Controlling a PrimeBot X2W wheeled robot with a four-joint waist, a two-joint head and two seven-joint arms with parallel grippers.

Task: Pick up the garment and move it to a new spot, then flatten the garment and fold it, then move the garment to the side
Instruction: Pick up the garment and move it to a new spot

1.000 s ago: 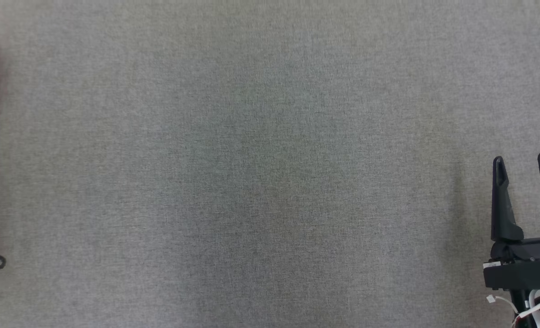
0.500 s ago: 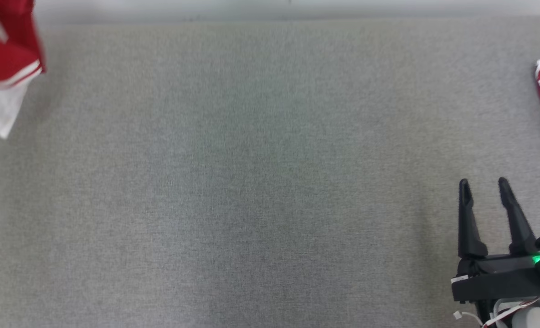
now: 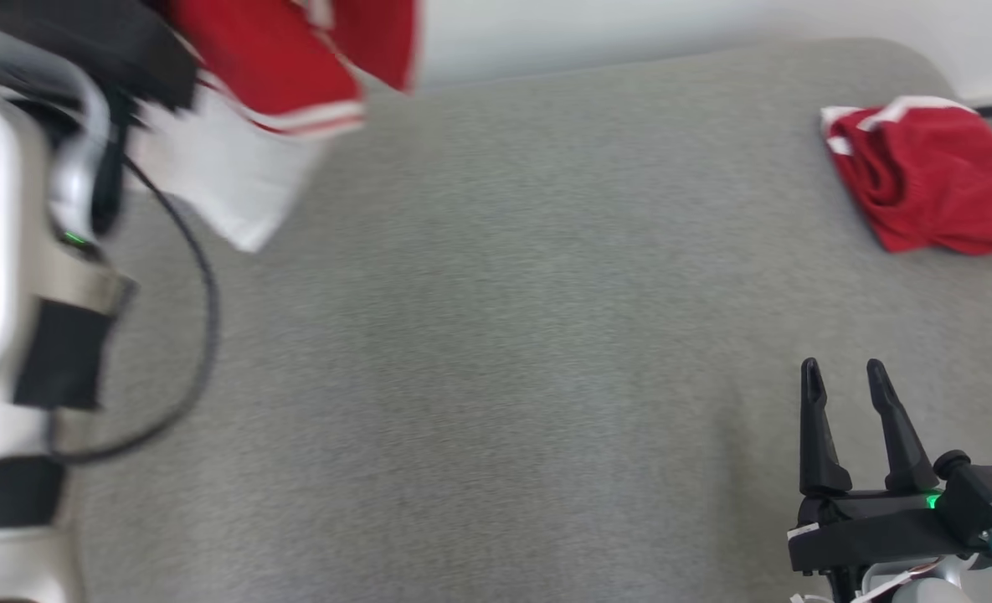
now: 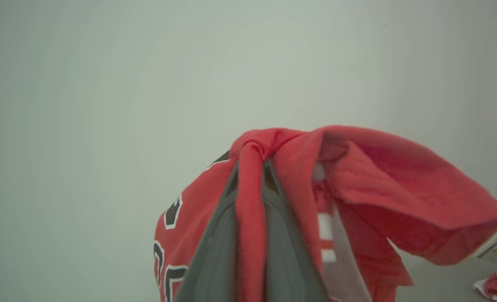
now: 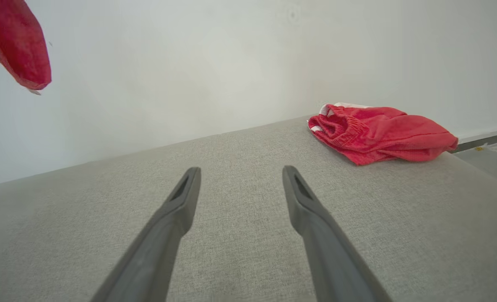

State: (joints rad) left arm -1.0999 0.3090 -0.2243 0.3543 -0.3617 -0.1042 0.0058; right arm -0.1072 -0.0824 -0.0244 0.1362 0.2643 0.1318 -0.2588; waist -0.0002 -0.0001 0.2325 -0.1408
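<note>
The garment (image 3: pixel 269 67) is red with a white panel and red-white stripes, and it hangs in the air at the head view's upper left. In the left wrist view, a bunched fold of the garment (image 4: pixel 357 176) is pinched between the fingers of my left gripper (image 4: pixel 250 167), which is shut on it. Black-and-white lettering shows on the cloth below. A red corner of the garment (image 5: pixel 17 46) hangs at the right wrist view's upper left. My right gripper (image 3: pixel 843 373) hovers open over the grey surface at the lower right, its fingers (image 5: pixel 181 197) holding nothing.
A second red garment (image 3: pixel 922 176) with white trim lies crumpled at the far right corner of the grey padded table (image 3: pixel 504 335). It also appears in the right wrist view as a crumpled heap (image 5: pixel 378 132). My pale left forearm (image 3: pixel 2 251) and its black cable fill the left edge. A white wall stands behind.
The head camera has shifted, bringing the table's far edge, the second garment and my left forearm into view. The held garment now hangs further right and closer. The right gripper stays open.
</note>
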